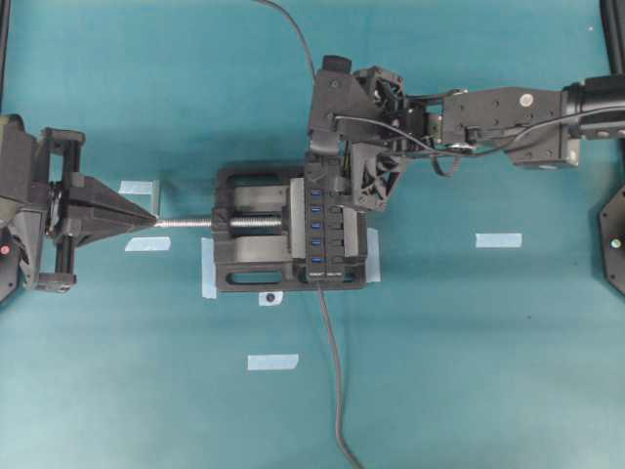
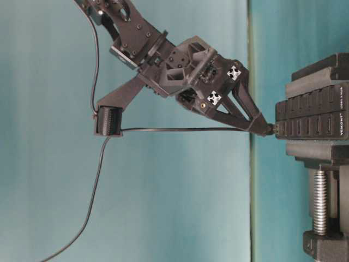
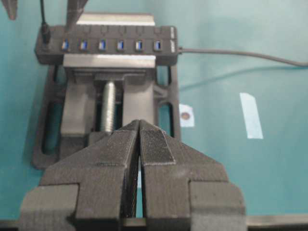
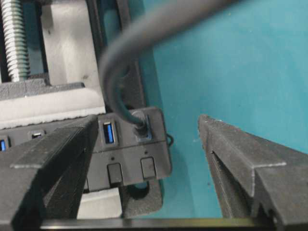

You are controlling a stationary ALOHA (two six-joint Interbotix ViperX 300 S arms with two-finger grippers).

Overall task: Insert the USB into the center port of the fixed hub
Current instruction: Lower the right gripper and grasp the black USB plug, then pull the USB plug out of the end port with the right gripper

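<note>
The teal table (image 1: 469, 371) held a black vise (image 1: 249, 239) clamping the fixed hub (image 1: 325, 230). The USB (image 4: 139, 126) sat in the hub's end port, not the center. The right gripper (image 4: 149, 159) stood wide apart around it; the left gripper (image 3: 139, 144) was pressed together, empty.

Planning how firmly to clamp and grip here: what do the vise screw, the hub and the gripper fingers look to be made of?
Vise screw: bare metal, silver and threaded with a sheen. Fixed hub: probably moulded plastic, black with a slight satin gloss. Left gripper fingers: likely printed plastic, matte black with fine layer ridges.
</note>
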